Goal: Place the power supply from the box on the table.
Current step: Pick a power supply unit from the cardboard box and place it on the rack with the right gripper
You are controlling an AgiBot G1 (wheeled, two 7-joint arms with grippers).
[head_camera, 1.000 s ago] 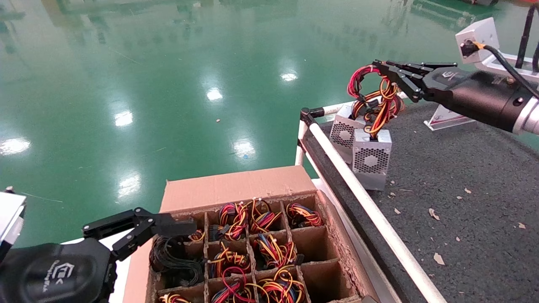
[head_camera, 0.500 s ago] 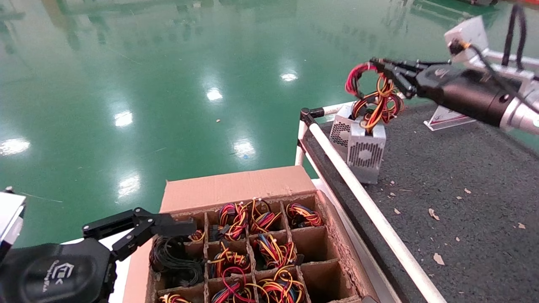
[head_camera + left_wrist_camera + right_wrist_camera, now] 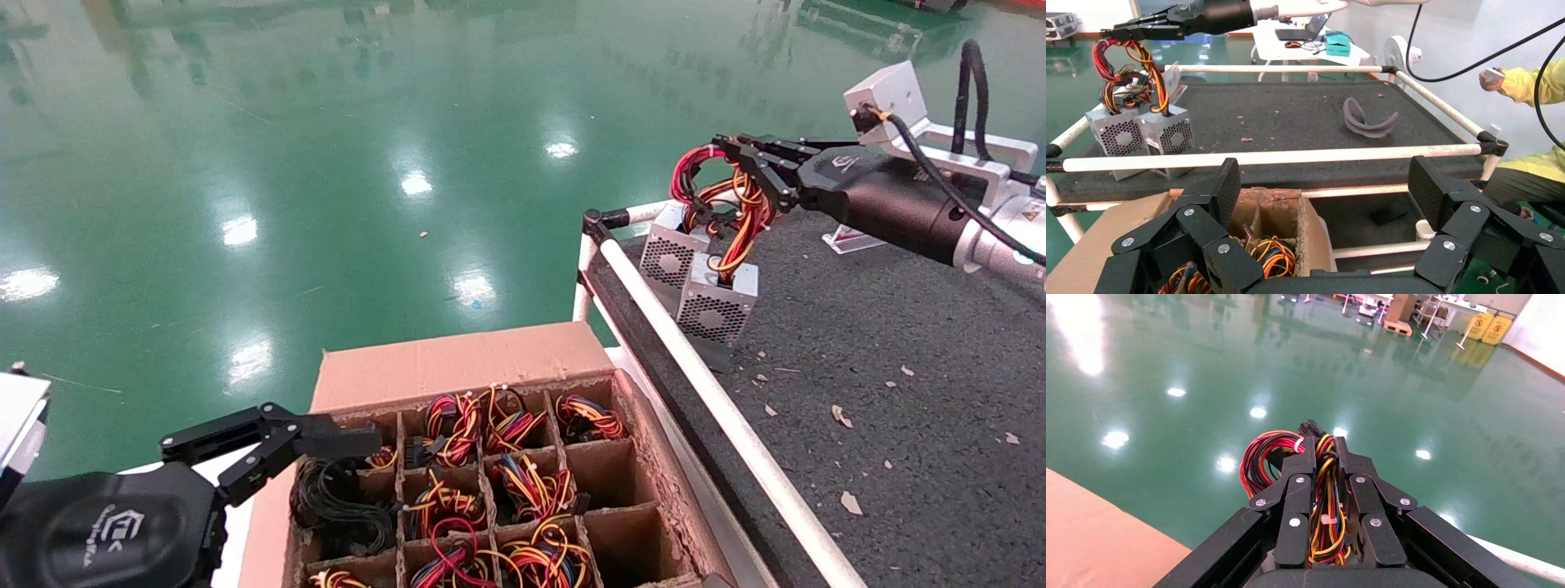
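My right gripper [image 3: 739, 153] is shut on the red, yellow and orange wire bundle [image 3: 731, 208] of the power supply [image 3: 717, 306]. That small silver unit leans tilted, with its lower edge on the table [image 3: 899, 343] just inside the white rail [image 3: 719, 400]. The right wrist view shows the wires pinched between that gripper's [image 3: 1324, 450] fingers. In the left wrist view the power supply [image 3: 1168, 138] stands on the table [image 3: 1291, 116]. The box [image 3: 458, 359] lies below, most of its cells full of wire bundles. My left gripper [image 3: 343, 445] hovers open and empty over its left side [image 3: 1324, 184].
A second silver unit [image 3: 670, 257] stands touching the held one on the far side. A grey curved piece [image 3: 1369, 119] lies mid-table. Scraps dot the table top. A clear sign stand [image 3: 866, 233] sits at the far edge. A person in yellow [image 3: 1535, 86] is beyond the table.
My right gripper has dropped a little with the wire bundle. The power supply has gone from hanging upright to leaning tilted on the table. The left arm has stayed still.
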